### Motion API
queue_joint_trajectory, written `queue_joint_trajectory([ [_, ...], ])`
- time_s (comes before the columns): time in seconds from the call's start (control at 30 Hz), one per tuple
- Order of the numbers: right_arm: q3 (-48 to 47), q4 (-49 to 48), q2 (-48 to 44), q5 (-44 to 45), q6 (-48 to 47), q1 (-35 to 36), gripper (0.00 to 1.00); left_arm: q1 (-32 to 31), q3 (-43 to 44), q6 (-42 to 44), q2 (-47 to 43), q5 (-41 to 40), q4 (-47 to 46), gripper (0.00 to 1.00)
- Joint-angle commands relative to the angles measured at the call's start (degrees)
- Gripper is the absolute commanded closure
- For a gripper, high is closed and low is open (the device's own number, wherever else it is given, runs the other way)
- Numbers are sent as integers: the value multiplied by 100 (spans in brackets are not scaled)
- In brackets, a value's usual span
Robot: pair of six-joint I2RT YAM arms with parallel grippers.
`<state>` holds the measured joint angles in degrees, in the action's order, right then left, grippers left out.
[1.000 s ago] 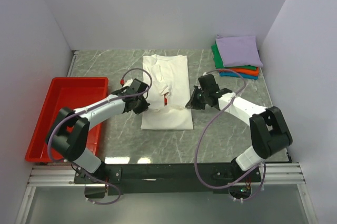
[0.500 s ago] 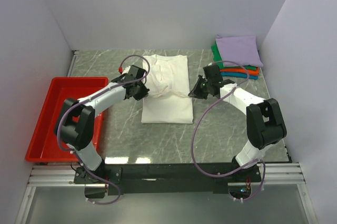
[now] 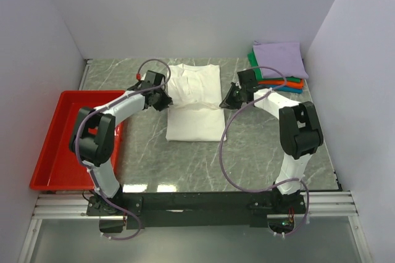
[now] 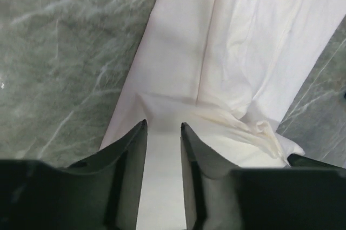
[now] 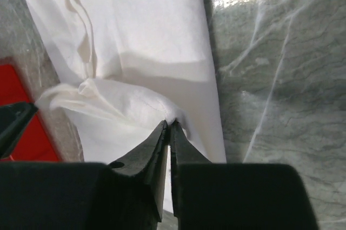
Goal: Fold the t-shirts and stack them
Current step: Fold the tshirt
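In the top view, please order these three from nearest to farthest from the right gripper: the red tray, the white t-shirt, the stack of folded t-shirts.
1. white t-shirt: directly left of the right gripper, at its fingertips.
2. stack of folded t-shirts: behind it, in the far right corner.
3. red tray: far over on the left side.

The large soft cloth t-shirt (image 3: 196,99) is white on every face that shows. The folded lavender cloth tee (image 3: 279,58) tops a stack, with a green tee (image 3: 252,63), an orange tee (image 3: 284,81) and a teal tee (image 3: 279,88) beneath. The shallow rectangular plastic tray (image 3: 55,152) is bright red. The stone-look table top (image 3: 259,146) is grey-green, marbled with pale veins. The left gripper (image 4: 163,124) and right gripper (image 5: 168,124) are black. The arms (image 3: 120,105) are white with black joints, and their cables (image 3: 223,146) are purplish.
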<state>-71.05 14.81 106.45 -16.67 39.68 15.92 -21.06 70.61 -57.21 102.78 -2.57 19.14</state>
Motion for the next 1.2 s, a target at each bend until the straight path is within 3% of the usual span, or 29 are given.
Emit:
queue_joint_trajectory([
  [0.0,-348,-40,33,32,-215,-116,87,119,146,394,-162,187,-542,62],
  [0.03,-349,-22,42,23,-206,-142,84,128,268,430,-179,169,-403,56],
  [0.07,-366,-31,86,-47,-250,-159,80,137,330,500,-197,160,-315,44],
  [0.1,-392,22,95,-39,-276,-160,69,137,374,492,-215,117,-227,39],
  [0.2,-428,163,7,110,-373,-160,58,137,226,448,-468,134,-200,35],
  [0.33,-148,137,-501,225,-347,-125,56,50,-388,272,-935,282,-436,42],
  [0.4,-41,101,-625,277,-312,41,56,-134,-547,237,-1084,292,-560,52],
  [0.53,3,23,-565,357,-242,402,57,-583,-715,141,-989,274,-534,85],
  [0.63,-321,83,-205,374,-250,709,58,-934,-890,-78,-821,11,-499,99],
  [0.9,-1858,795,911,1454,-558,1501,60,-1330,-1778,-414,-689,-323,-999,99],
  [1.17,-2413,848,1694,2238,-523,1642,68,-1401,-2393,-457,-733,-359,-1280,99],
])
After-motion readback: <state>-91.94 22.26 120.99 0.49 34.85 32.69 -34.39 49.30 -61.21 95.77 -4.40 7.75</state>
